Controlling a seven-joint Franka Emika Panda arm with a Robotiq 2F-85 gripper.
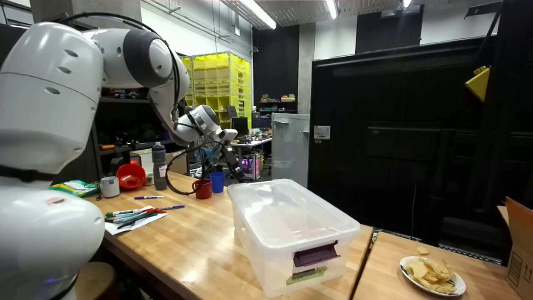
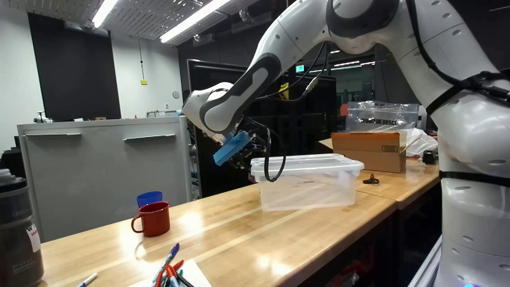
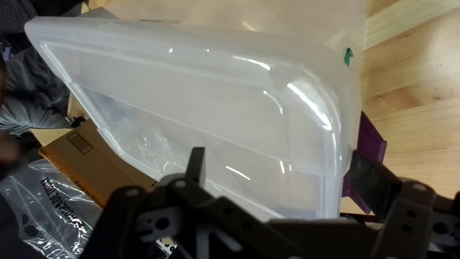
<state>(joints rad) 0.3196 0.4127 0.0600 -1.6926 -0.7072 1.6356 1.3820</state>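
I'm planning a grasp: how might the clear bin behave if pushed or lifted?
The bin seems light for its size, since no bulky contents show through. Low and broad, it would likely slide, not tip. Its glossy lid may be slippery.

A red mug [image 2: 157, 220] beside a blue cup [image 2: 149, 198] — markers [image 1: 134, 216] on white paper [image 1: 114, 228] — chips [image 1: 431, 274] on a plate [image 1: 459, 285].

Lit by tube lights [image 2: 194, 20] along a slatted ceiling [image 2: 149, 16]; backed by a white wall [image 2: 123, 79] with a black panel [image 2: 71, 71]; furnished with a wooden counter [image 1: 200, 241], a grey cabinet [image 2: 107, 171] and yellow bin shelving [image 1: 212, 81].
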